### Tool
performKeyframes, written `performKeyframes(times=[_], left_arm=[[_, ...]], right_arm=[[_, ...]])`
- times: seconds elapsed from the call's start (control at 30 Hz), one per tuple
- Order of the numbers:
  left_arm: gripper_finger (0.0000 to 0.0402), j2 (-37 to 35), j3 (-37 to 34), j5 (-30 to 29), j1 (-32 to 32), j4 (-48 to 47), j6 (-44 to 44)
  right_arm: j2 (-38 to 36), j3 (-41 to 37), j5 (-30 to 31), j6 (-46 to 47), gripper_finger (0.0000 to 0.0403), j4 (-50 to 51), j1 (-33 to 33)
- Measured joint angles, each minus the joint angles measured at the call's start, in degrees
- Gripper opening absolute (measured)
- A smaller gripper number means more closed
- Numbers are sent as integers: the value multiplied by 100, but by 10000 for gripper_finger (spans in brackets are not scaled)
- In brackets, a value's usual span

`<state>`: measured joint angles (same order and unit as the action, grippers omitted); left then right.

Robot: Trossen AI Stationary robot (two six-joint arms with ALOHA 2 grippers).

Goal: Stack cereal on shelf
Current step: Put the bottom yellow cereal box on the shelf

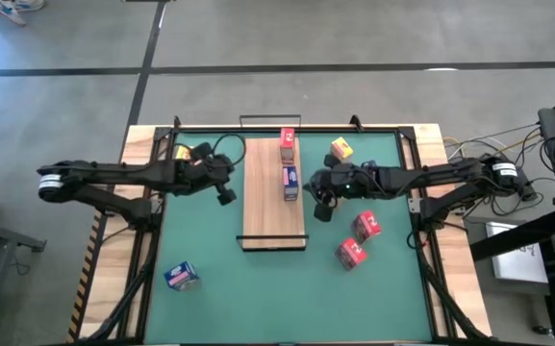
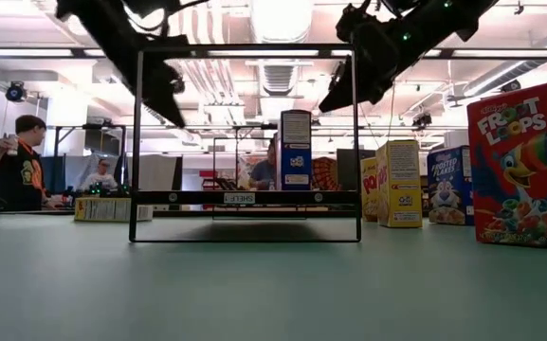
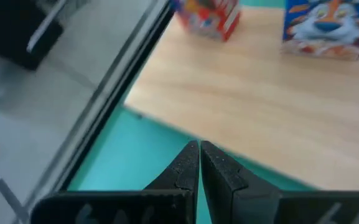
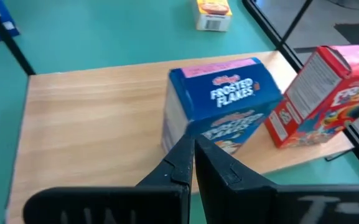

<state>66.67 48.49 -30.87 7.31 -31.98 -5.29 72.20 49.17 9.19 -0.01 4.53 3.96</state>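
Note:
The shelf (image 1: 273,207), a light-wood board with a black wire frame, lies on the green mat. A red cereal box (image 1: 287,145) and a blue one (image 1: 290,183) stand on its far half. My left gripper (image 1: 226,195) hovers shut just left of the board, above its edge (image 3: 167,124). My right gripper (image 1: 323,208) hovers shut just right of the board, beside the blue box (image 4: 219,102), and touches nothing. In the low view both grippers (image 2: 169,95) (image 2: 335,99) hang well above the mat.
Loose boxes lie on the mat: yellow ones at far right (image 1: 341,149) and far left (image 1: 183,152), two red ones at right (image 1: 365,226) (image 1: 351,253), a blue one at near left (image 1: 181,277). The shelf's wire frame (image 2: 245,142) stands upright.

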Motion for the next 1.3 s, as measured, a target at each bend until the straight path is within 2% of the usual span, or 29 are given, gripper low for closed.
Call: performKeyframes(times=[0.1,0.2,0.4,0.5,0.7,0.83,0.93,1.03,1.17,1.3], left_arm=[[0,-231,0,59,-12,-411,-464],[0,-388,-2,423,-26,-687,-784],[0,-502,-2,654,-88,-755,-846],[0,-508,-2,655,-90,-752,-759],[0,-508,-2,647,-90,-748,-698],[0,-508,-2,435,-90,-750,-620],[0,-508,-2,276,-90,-750,-532],[0,-511,-2,125,-90,-748,-368],[0,-514,-2,-177,-90,-757,-188],[0,-517,-15,-961,-90,-828,-101]], right_arm=[[-7,-2,0,17,9,-2,-94],[-38,-2,-4,64,9,-2,-161],[-293,3,-13,891,9,311,-187],[-438,249,-15,1528,9,1300,-163],[-369,1261,4,2951,9,3524,-91],[-186,1808,-12,3581,9,4217,-93],[-56,2131,-18,3713,14,4563,-93],[77,2426,-16,3988,31,4974,-75],[259,2762,-15,4575,79,5598,23],[454,2928,-23,5151,139,6159,163]])
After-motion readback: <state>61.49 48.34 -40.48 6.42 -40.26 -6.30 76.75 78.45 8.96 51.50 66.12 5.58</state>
